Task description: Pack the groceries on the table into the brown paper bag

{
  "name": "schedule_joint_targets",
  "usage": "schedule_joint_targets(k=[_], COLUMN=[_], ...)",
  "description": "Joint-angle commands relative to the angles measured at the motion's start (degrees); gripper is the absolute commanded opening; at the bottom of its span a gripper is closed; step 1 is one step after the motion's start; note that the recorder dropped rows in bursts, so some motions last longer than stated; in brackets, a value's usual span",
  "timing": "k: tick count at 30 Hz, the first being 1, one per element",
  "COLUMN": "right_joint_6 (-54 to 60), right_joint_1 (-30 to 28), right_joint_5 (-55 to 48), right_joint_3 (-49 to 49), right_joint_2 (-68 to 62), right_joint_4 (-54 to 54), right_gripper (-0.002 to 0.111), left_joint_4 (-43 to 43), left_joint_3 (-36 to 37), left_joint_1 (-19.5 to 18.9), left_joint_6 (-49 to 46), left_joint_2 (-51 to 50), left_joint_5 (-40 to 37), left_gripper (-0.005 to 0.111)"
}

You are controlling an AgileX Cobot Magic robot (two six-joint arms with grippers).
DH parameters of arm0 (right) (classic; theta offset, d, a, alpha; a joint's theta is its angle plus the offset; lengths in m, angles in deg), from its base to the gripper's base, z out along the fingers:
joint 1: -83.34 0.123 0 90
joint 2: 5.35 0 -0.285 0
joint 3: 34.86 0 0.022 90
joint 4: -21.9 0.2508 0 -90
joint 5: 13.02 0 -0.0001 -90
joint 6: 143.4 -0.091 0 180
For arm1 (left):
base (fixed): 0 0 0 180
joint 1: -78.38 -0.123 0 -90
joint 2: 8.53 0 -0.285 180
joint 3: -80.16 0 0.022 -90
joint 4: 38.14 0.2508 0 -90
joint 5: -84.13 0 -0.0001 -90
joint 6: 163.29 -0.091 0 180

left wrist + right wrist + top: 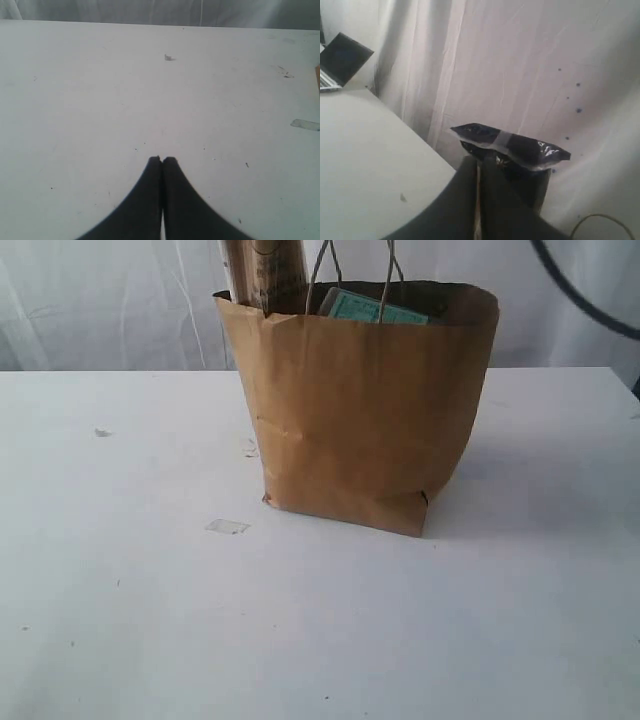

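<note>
The brown paper bag (360,420) stands upright on the white table (150,620), its cord handles (325,270) sticking up. Out of its mouth pokes a long baguette at the back left, and a small teal-faced carton (370,308) shows just inside the rim. No other groceries show on the tabletop. Neither arm appears in the exterior view. My left gripper (162,160) is shut with nothing in it, over bare table (100,100); a sliver of the bag (318,80) shows at the frame edge. My right gripper (479,161) is shut and empty, past the table's edge, facing a curtain.
A scrap of clear tape (227,527) lies in front of the bag's left corner, also seen as the tape scrap (305,124). A small speck (102,432) lies far left. A black plastic-wrapped object (520,145) stands beyond my right gripper. A laptop (340,60) sits far off.
</note>
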Motion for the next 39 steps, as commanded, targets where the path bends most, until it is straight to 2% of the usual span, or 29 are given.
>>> schedule_joint_targets(k=[1, 4, 8, 12, 15, 17, 19, 22, 26, 28, 32, 39], right_joint_6=[-4.27, -13.23, -28.91, -51.23, -66.31, -67.04, -67.04, -68.42, -73.51, -75.27, -80.77, -80.77], right_joint_1=[-3.77, -6.95, -11.44, -16.47, -20.83, -23.60, -24.84, -24.84, -24.84, -24.84, -24.84, -24.84], right_joint_5=[-7.95, -12.78, -20.80, -35.50, -49.16, -52.91, -52.40, -45.41, -27.83, -25.20, -28.20, -30.33], right_joint_3=[-0.16, -0.16, -0.16, -0.16, -1.65, -5.29, -10.16, -19.77, -34.44, -39.54, -43.16, -43.55], right_joint_2=[3.35, 5.24, 7.67, 8.62, 8.49, 9.16, 10.83, 16.65, 29.98, 35.72, 45.96, 57.92], right_joint_4=[-4.57, -13.19, -35.49, -61.46, -72.69, -73.77, -73.41, -71.10, -68.87, -68.87, -66.69, -66.69], right_gripper=[0.000, 0.000, 0.000, 0.000, 0.000, 0.000, 0.000, 0.000, 0.000, 0.000, 0.000, 0.000], left_joint_4=[-0.31, -0.31, -0.31, -0.31, -0.31, -0.31, -0.31, -0.31, -0.31, -0.31, -0.31, -0.31], left_joint_3=[0.18, 0.18, 0.18, 0.18, 0.18, 0.18, 0.18, 0.18, 0.18, 0.18, 0.18, 0.18], left_joint_1=[0.40, 0.40, 0.40, 0.40, 0.40, 0.40, 0.40, 0.40, 0.40, 0.40, 0.40, 0.40], left_joint_6=[0.04, 0.04, 0.04, 0.04, 0.04, 0.04, 0.04, 0.04, 0.04, 0.04, 0.15, 0.15], left_joint_2=[0.23, 0.23, 0.23, 0.23, 0.23, 0.23, 0.23, 0.23, 0.23, 0.23, 0.23, 0.23], left_joint_5=[0.18, 0.18, 0.18, 0.18, 0.18, 0.18, 0.18, 0.18, 0.18, 0.18, 0.18, 0.18], left_gripper=[0.000, 0.000, 0.000, 0.000, 0.000, 0.000, 0.000, 0.000, 0.000, 0.000, 0.000, 0.000])
